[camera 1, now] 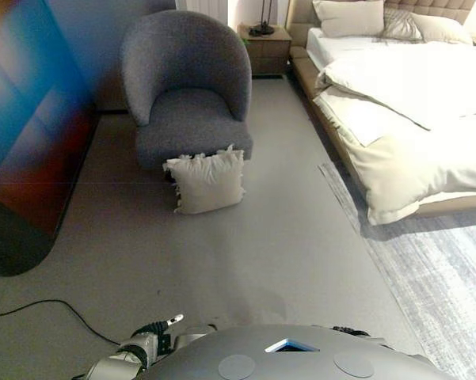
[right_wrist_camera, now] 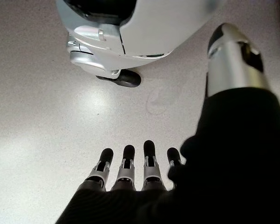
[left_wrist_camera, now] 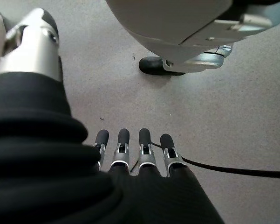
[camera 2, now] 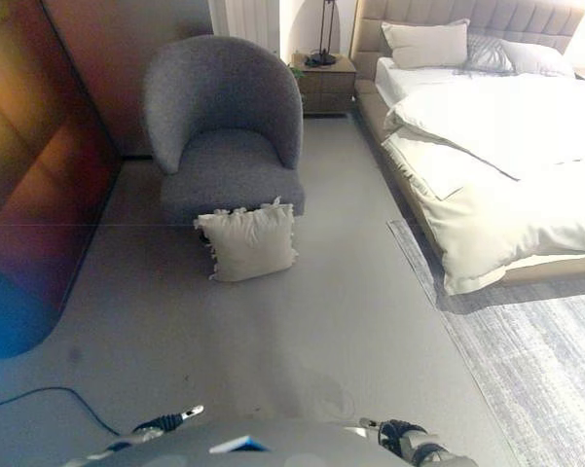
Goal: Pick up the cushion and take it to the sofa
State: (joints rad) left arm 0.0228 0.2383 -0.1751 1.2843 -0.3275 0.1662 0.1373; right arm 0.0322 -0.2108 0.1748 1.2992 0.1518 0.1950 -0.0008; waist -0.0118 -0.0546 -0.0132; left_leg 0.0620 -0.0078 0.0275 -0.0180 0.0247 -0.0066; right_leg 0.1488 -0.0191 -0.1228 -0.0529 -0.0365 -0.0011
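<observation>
A cream cushion (camera 1: 206, 180) with frilled edges stands on the grey floor, leaning against the front of a grey armchair (camera 1: 187, 87); it also shows in the right eye view (camera 2: 248, 240). My left hand (camera 1: 150, 340) hangs low at my side, far from the cushion. In the left wrist view its fingers (left_wrist_camera: 130, 147) are straight and hold nothing. My right hand (camera 2: 409, 438) hangs low on the other side. In the right wrist view its fingers (right_wrist_camera: 137, 163) are straight and empty above the bare floor.
A bed (camera 1: 404, 103) with pale covers stands on the right, a striped rug (camera 1: 443, 277) beside it. A wooden nightstand (camera 1: 265, 47) with a lamp is at the back. A dark glossy panel (camera 1: 24, 119) lines the left. A black cable (camera 1: 39, 309) lies on the floor.
</observation>
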